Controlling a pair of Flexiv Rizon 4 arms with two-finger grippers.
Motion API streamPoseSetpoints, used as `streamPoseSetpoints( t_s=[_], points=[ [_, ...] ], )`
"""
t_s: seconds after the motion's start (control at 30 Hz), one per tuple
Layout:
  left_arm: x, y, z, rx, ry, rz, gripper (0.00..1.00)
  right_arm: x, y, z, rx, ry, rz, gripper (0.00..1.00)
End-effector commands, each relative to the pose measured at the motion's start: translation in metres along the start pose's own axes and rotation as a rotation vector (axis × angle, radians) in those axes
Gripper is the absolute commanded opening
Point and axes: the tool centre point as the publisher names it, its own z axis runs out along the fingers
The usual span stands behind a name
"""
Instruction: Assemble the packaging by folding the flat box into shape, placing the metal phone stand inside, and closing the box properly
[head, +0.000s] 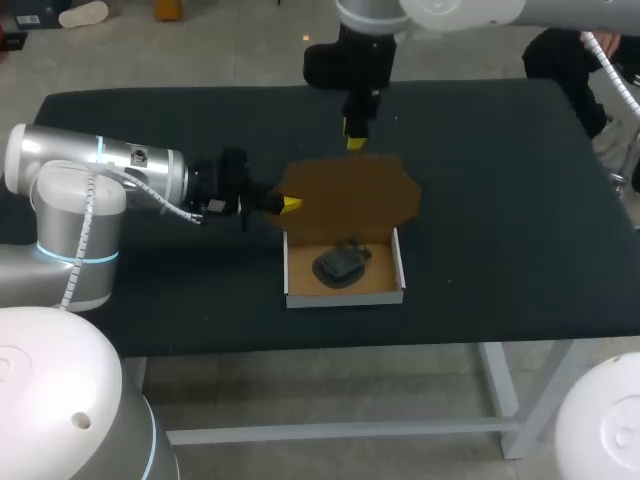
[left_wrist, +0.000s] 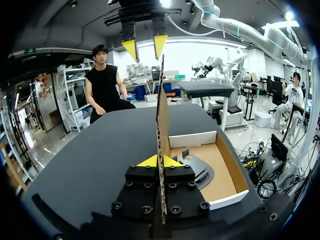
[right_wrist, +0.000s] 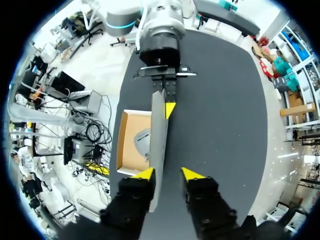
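The cardboard box tray (head: 345, 292) lies on the black table with the dark metal phone stand (head: 340, 265) inside it. Its brown lid (head: 350, 195) stands raised behind the tray. My left gripper (head: 290, 204) is shut on the lid's left edge; in the left wrist view the lid (left_wrist: 161, 110) runs edge-on out of that gripper (left_wrist: 160, 161), with the tray (left_wrist: 227, 172) and stand (left_wrist: 198, 169) beside it. My right gripper (head: 355, 140) hangs over the lid's far edge, open. In the right wrist view the lid (right_wrist: 159, 135) sits between that gripper's (right_wrist: 168, 174) fingers, close to one of them.
The black table (head: 500, 200) stretches wide on both sides of the box. My left arm (head: 100, 170) comes in low from the left. My right arm (head: 350, 60) comes down from the back middle.
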Motion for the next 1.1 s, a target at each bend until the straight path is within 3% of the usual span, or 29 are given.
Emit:
streamPoseSetpoints(
  t_s=[0.03,0.4,1.1],
  points=[
    [0.0,0.001,0.001,0.001,0.0,0.001,0.0,-0.012,0.001,0.006,0.001,0.02,-0.003,0.37],
    [0.0,0.001,0.001,0.001,0.0,0.001,0.0,-0.024,0.0,0.019,-0.002,0.046,-0.003,0.36],
    [0.0,0.001,0.001,0.001,0.0,0.001,0.0,0.007,0.009,0.032,0.008,0.07,-0.024,0.37]
  ],
)
